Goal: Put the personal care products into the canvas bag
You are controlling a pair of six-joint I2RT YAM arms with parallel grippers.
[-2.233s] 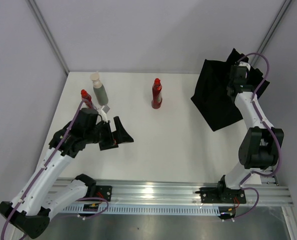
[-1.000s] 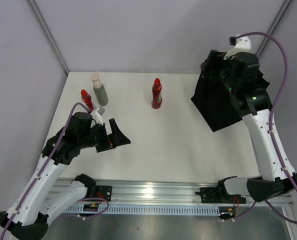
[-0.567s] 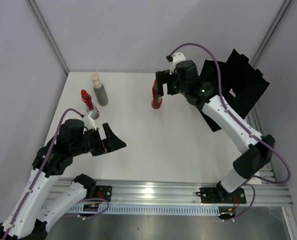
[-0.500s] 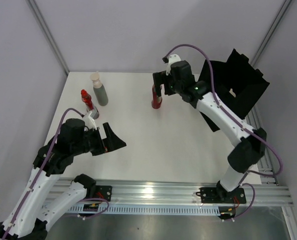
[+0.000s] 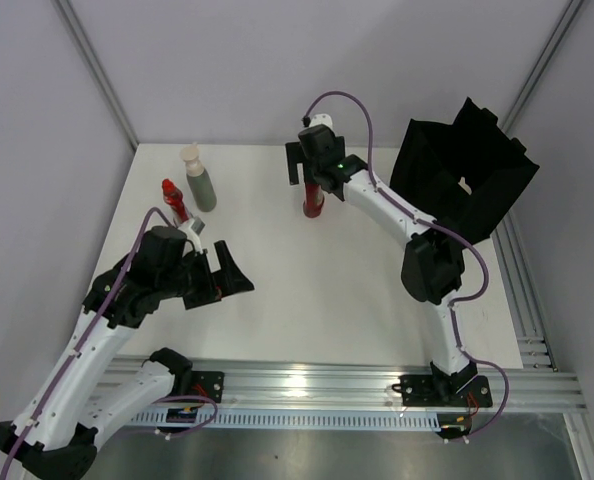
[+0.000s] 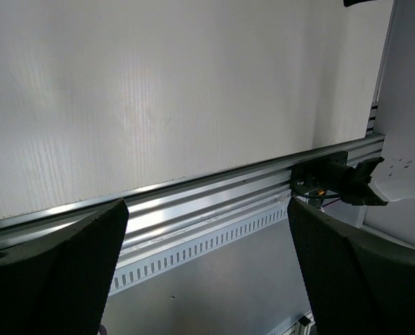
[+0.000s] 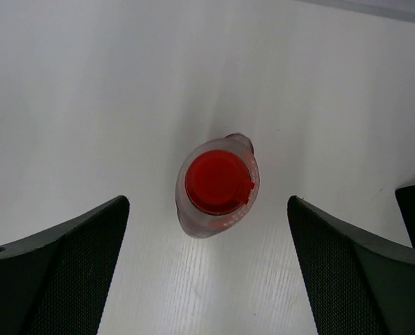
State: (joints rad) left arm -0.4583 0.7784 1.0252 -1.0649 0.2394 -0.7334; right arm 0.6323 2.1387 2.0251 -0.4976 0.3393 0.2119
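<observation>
The all-red bottle [image 5: 314, 203] stands upright at the back middle of the table. My right gripper [image 5: 313, 170] hangs open right above it. In the right wrist view its red cap [image 7: 218, 181] shows from above between the spread fingers [image 7: 61, 269], which do not touch it. The black canvas bag [image 5: 464, 180] stands open at the back right. A grey-green bottle with a cream cap [image 5: 198, 182] and a smaller red-capped bottle [image 5: 174, 200] stand at the back left. My left gripper [image 5: 222, 283] is open and empty, high over the table's left front.
The left wrist view looks past its open fingers [image 6: 50, 276] at the table's front edge, the aluminium rail [image 6: 193, 202] and the right arm's base [image 6: 333, 183]. Grey walls close in the table at the back and on the left.
My right arm has swung left from the bag to above the all-red bottle, and its jaws have opened wide. The left arm has shifted only slightly.
</observation>
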